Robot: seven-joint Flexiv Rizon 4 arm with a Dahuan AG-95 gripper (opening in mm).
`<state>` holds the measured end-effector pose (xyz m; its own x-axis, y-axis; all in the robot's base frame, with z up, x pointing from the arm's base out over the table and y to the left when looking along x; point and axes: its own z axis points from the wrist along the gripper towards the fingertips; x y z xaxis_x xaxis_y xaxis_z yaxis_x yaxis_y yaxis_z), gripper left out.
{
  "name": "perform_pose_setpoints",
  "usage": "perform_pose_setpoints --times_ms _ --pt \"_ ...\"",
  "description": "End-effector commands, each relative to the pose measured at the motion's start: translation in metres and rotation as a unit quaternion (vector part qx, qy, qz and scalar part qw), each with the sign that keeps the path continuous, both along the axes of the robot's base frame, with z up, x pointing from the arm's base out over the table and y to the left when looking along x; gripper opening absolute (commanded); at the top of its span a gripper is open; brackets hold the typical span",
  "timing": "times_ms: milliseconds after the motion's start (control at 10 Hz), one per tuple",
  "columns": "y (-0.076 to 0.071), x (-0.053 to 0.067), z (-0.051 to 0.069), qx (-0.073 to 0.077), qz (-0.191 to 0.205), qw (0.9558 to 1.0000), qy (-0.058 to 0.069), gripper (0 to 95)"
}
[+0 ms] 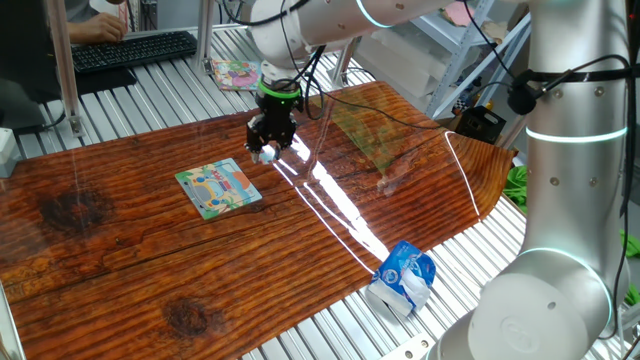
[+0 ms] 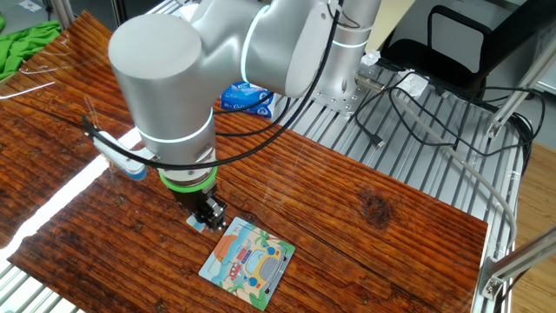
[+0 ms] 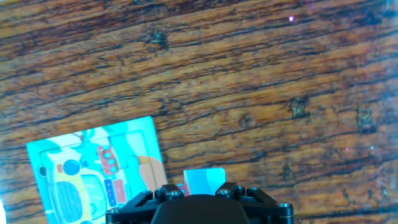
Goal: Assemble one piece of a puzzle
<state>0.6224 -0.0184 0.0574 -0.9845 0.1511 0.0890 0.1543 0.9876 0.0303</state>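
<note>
Piece (image 3: 204,182) is gripped in the hand (image 1: 266,152) just beside the puzzle (image 1: 219,189), off the bench; insertion is left.

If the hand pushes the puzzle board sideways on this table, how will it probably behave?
The puzzle lies flat and thin on the smooth, shiny table, so it would probably slide, not tip or roll. It looks light, so a small nudge from the hand may also turn it. It seems stiff, since its edges stay straight.
</note>
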Motion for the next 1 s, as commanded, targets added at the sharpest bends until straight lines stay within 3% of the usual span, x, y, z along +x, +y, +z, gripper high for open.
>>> perform_pose_setpoints --times_ms 100,600,700,1000 --pt "-0.0001 0.0011 -0.0012 -0.003 0.006 1.0000 -0.004 0.0" --pt "-0.0001 0.0011 -0.0012 -0.003 0.034 0.9994 -0.007 0.0" --pt "-0.0001 0.0011 -0.0012 -0.010 0.050 0.9986 -0.012 0.0" --pt "-0.0001 0.0011 -0.0012 -0.007 0.097 0.9952 -0.011 0.0"
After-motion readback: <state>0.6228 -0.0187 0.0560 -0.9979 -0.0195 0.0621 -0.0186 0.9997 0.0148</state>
